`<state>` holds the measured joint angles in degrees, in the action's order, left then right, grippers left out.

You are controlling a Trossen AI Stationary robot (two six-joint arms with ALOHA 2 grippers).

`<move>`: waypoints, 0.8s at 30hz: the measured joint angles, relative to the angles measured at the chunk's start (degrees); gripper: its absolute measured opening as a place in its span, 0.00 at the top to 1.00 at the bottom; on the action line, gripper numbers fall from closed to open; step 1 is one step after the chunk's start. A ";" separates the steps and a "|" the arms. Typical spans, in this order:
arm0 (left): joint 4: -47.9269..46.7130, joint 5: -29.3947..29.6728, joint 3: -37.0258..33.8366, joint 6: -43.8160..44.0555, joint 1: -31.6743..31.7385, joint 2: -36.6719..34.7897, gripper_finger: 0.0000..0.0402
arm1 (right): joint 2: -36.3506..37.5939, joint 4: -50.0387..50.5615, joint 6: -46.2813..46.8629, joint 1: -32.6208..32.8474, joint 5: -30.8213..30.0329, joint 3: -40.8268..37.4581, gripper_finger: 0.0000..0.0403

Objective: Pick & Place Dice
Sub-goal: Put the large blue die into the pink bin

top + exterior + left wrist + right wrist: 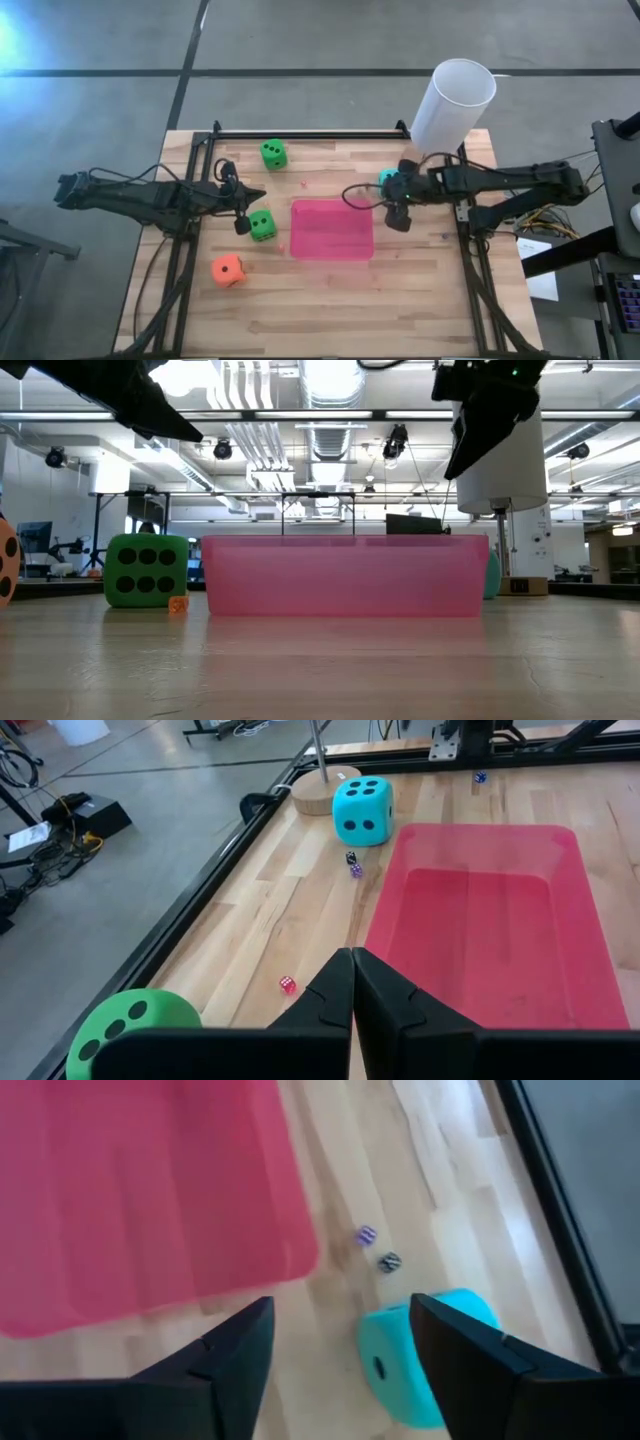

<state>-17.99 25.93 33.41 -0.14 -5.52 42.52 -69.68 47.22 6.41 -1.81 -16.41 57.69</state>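
Note:
Several dice rest on the wooden table. One green die (273,153) lies at the far left and another (262,225) beside the pink tray's left wall. An orange die (228,270) sits nearer the front. A teal die (386,177) lies far right of the tray, partly under my right arm. My left gripper (243,225) is shut and empty, just left of the second green die (130,1025). My right gripper (340,1305) hovers open above the table between the tray and the teal die (420,1365), touching nothing.
The pink tray (331,231) sits mid-table, its walls upright (345,575). A tall white cylinder (452,105) stands on a wooden base (325,792) at the far right. Tiny dice lie loose: purple (367,1235), black (389,1262), red (288,984). Black frame rails (310,134) edge the table.

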 joint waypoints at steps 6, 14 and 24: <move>0.01 0.00 0.00 0.00 0.00 0.00 0.98 | -0.56 -0.36 -3.42 -5.00 4.20 -0.81 0.23; 0.02 0.00 0.00 0.02 0.00 0.00 0.98 | -0.69 -0.72 -9.21 -13.39 12.82 -1.09 0.02; -0.01 0.00 0.00 0.08 0.02 0.00 0.98 | -2.67 -1.75 -16.71 -19.14 15.84 -2.21 0.01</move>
<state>-18.00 25.93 33.41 -0.07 -5.50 42.52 -72.35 45.47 -10.30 -20.95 -0.57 55.48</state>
